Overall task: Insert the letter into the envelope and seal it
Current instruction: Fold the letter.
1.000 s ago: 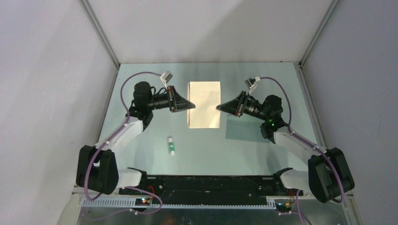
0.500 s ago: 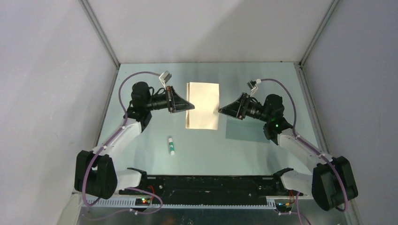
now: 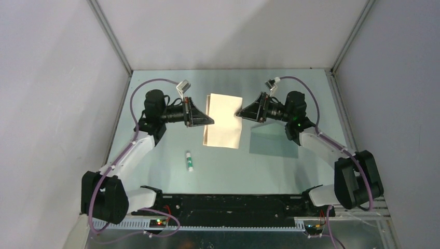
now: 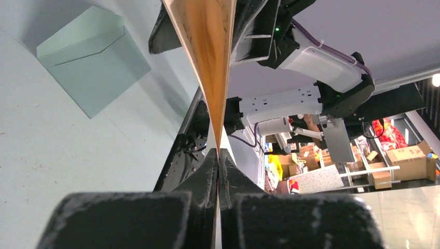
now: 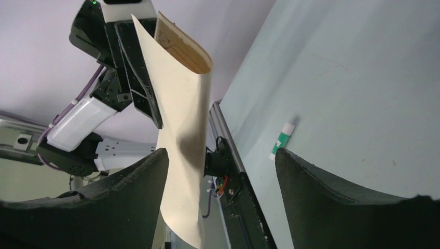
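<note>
Tan letter (image 3: pixel 224 120) with brown border line, teal-grey envelope (image 4: pixel 88 67), white-and-green stick (image 3: pixel 190 161).

No readable text anywhere, tbh. The thin tan paper sheet (image 5: pixel 179 104) only shows brown ornamental lines, the small white stick with a green band (image 5: pixel 282 140) is too tiny to read, and the brown cardboard boxes (image 4: pixel 410 155) are too blurry.

The top external camera looks down from behind the left arm (image 3: pixel 129 153) and right arm (image 3: pixel 324 148) onto the whole table (image 3: pixel 233 166). Each wrist camera sits close behind its fingers (image 4: pixel 129 218), facing the other arm; all views share the letter (image 3: pixel 224 120).
</note>
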